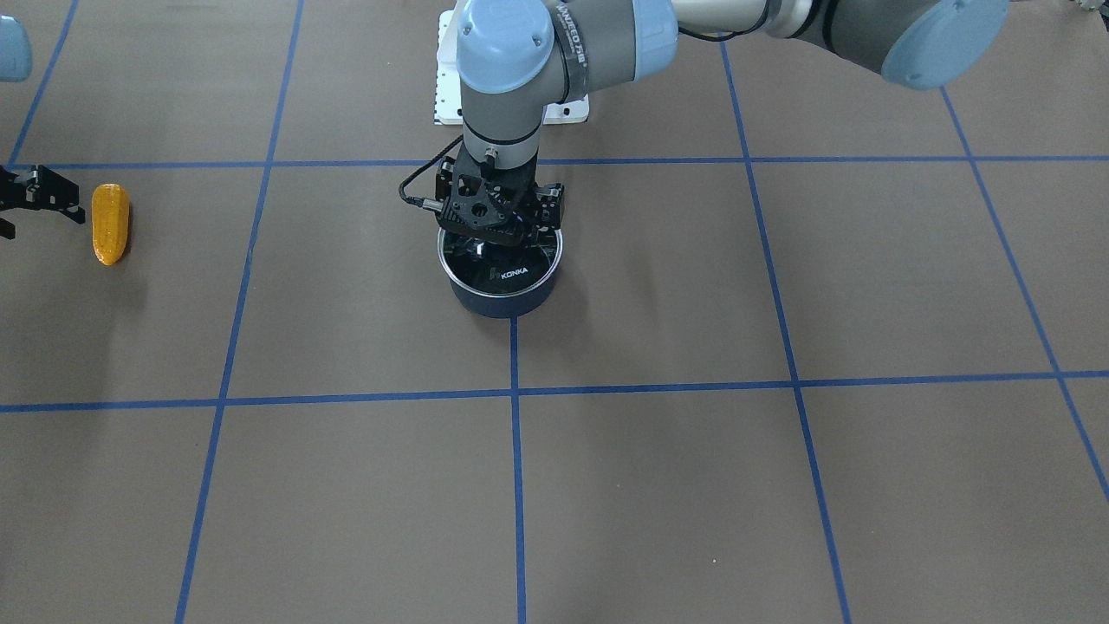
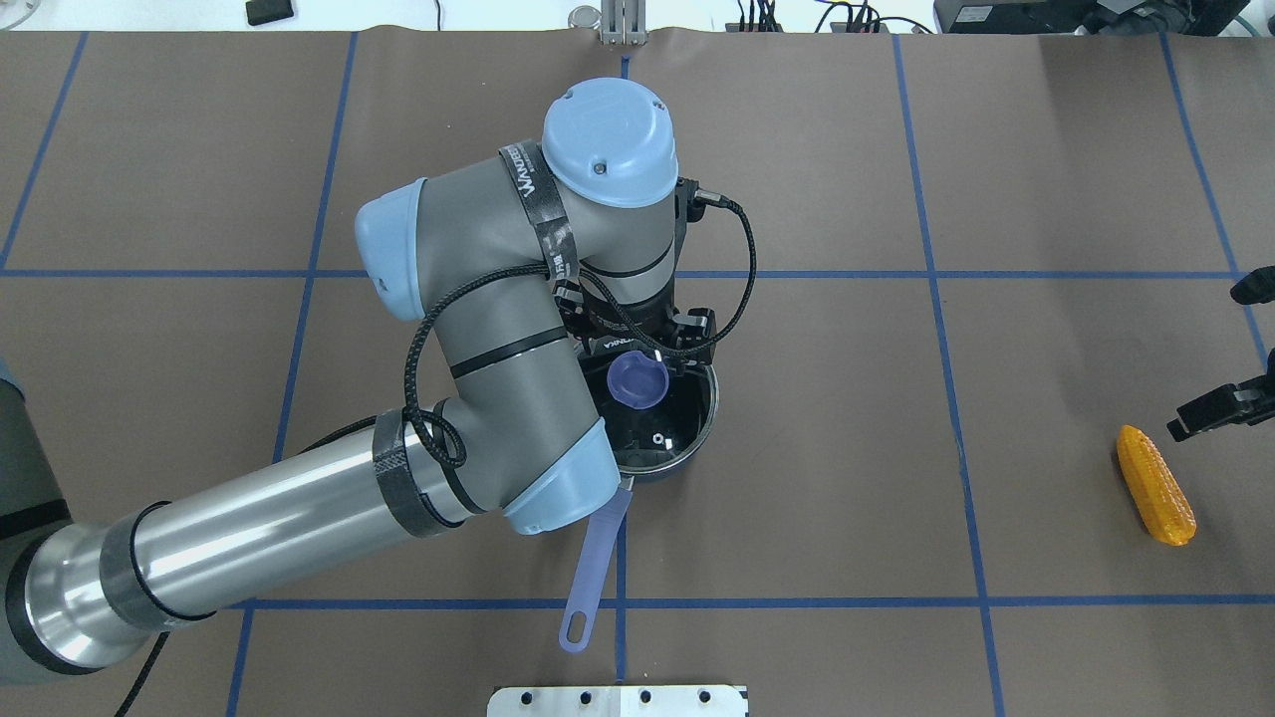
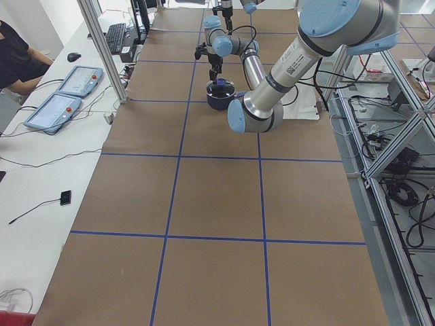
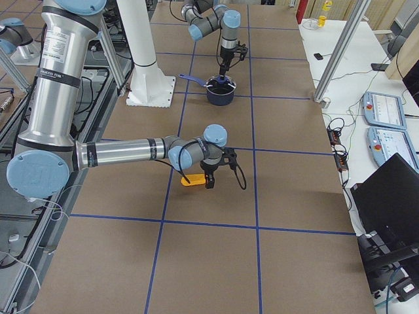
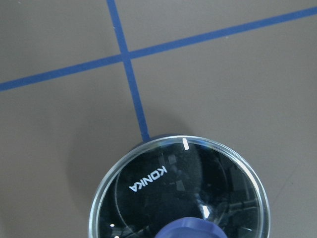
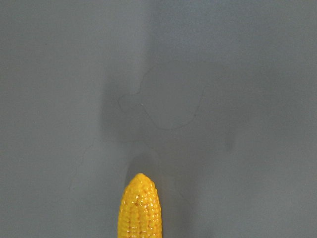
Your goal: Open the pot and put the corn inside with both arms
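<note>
The dark navy pot [image 1: 502, 303] stands mid-table with its lavender handle [image 2: 593, 568] pointing toward the robot. The glass KONKA lid [image 1: 511, 264] sits on it and fills the lower part of the left wrist view [image 5: 173, 188]. My left gripper [image 1: 498, 230] hangs just above the lid's purple knob [image 2: 637, 381]. Its jaws look spread, and its fingertips are hidden. The corn [image 2: 1155, 485] lies flat on the table far to the right. My right gripper [image 2: 1205, 361] is open and empty beside the corn's tapered end [image 6: 140, 206], apart from it.
A white mounting plate [image 2: 618, 700] lies at the table's near edge behind the pot handle. Blue tape lines cross the brown mat. A side bench holds teach pendants [image 3: 71, 81], with an operator [image 3: 17, 58] sitting at it.
</note>
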